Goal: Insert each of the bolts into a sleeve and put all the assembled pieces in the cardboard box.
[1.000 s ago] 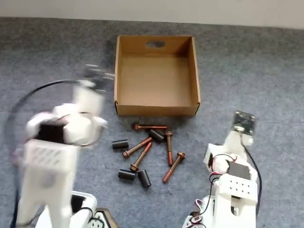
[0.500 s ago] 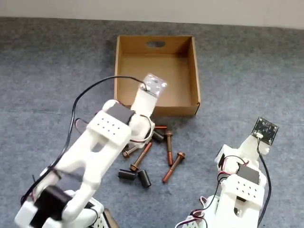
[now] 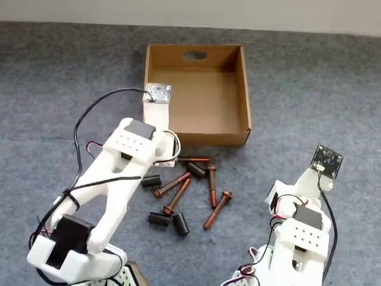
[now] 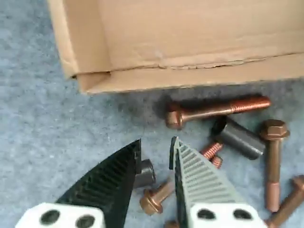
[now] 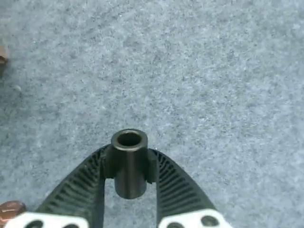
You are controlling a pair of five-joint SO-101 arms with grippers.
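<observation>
Quick status from my end. The high view gives me the layout. The cardboard box (image 3: 246, 89) sits toward the far side of the grey tabletop (image 3: 71, 71). A loose pile of five copper-coloured bolts (image 3: 211, 185) and four black sleeves (image 3: 158, 219) lies just in front of its near wall.

The left arm (image 3: 113, 185) stretches forward from its base at the near left, over the left edge of the pile. Its wrist camera (image 3: 158, 93) is up above the box's left wall. The right arm (image 3: 297, 229) is tucked in by its base at the near right, well apart from the pile.

The wrist views fill in the claw stuff. The left claw (image 4: 156, 148) is open just a narrow crack with nothing between the fingers, pointing down at the tabletop near the box's corner. Through the gap I can see a lying sleeve (image 4: 145, 172) with a bolt head (image 4: 153, 200) just beside it. I can't tell if the tips touch anything. Past that, a long bolt (image 4: 216, 110) lies roughly parallel to the box wall, with another sleeve (image 4: 237, 137) just beside it and an upright-looking bolt (image 4: 271, 161) next to that.

On the right wrist view, the right claw (image 5: 128, 164) is clamped on a fifth sleeve (image 5: 129, 140). The open bore faces the camera, with grey tabletop behind it.
</observation>
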